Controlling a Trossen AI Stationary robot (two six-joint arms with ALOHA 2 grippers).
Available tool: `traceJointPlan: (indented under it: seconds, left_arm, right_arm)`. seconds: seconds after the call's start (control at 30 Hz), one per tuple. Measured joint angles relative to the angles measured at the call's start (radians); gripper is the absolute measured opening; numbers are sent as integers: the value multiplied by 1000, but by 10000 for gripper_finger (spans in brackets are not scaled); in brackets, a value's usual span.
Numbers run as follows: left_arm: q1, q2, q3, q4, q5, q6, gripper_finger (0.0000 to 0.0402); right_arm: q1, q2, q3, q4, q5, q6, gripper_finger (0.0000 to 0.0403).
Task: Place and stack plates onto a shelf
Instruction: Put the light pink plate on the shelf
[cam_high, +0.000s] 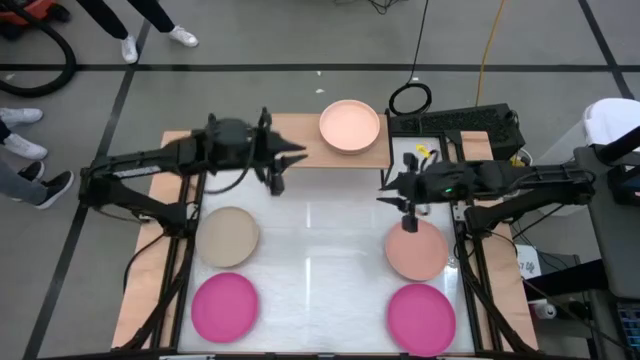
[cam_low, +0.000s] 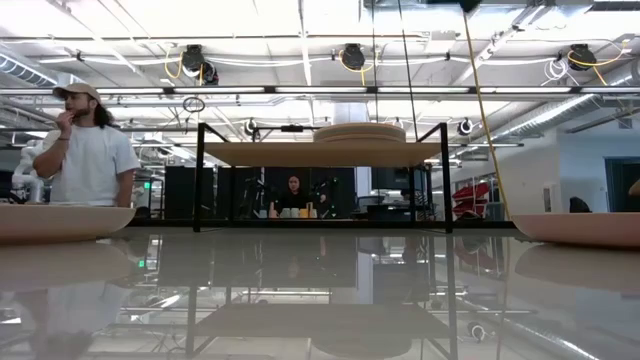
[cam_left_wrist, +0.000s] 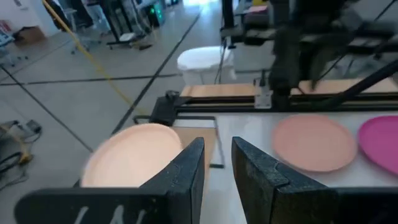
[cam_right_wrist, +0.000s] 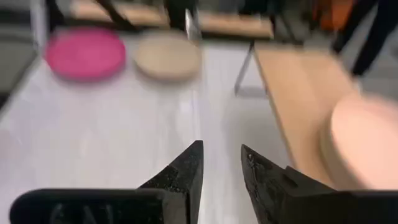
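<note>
- Salmon plate (cam_high: 416, 250) lay on the desk (cam_high: 320, 250) directly under the right claw (cam_high: 409, 226); right arm was nearer, reaching in from the right, wrist held above the plate's far edge.
- Right claw's fingers sat slightly apart, holding nothing.
- Left claw (cam_high: 277, 183) hovered over the desk's far-left part beside the shelf (cam_high: 290, 135), fingers slightly apart, empty.
- Peach plate (cam_high: 350, 126) already sat on the shelf.
- Beige plate (cam_high: 229, 236) and two magenta plates (cam_high: 225, 305) remained on the desk.
</note>
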Motion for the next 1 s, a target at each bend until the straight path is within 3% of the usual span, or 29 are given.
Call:
traceJointPlan:
  seconds: [0.1, 0.27, 0.47, 0.7, 1.0]
  left_arm:
    - [-32, -80, -176, 135, 1, -60, 88]
    - [-101, -196, -422, 335, -27, -156, 88]
    - [-168, -265, -616, 511, -61, -220, 88]
    - [-184, -269, -670, 542, -62, -261, 88]
    - [-183, -261, -670, 541, -63, -246, 88]
  right_arm:
    - [13, 67, 2, -106, -7, 88, 91]
    - [56, 203, 2, -245, -148, 221, 91]
    - [126, 353, -19, -267, -187, 396, 91]
    - [158, 426, -133, -236, -228, 630, 91]
    - [168, 399, -350, 24, -319, 829, 105]
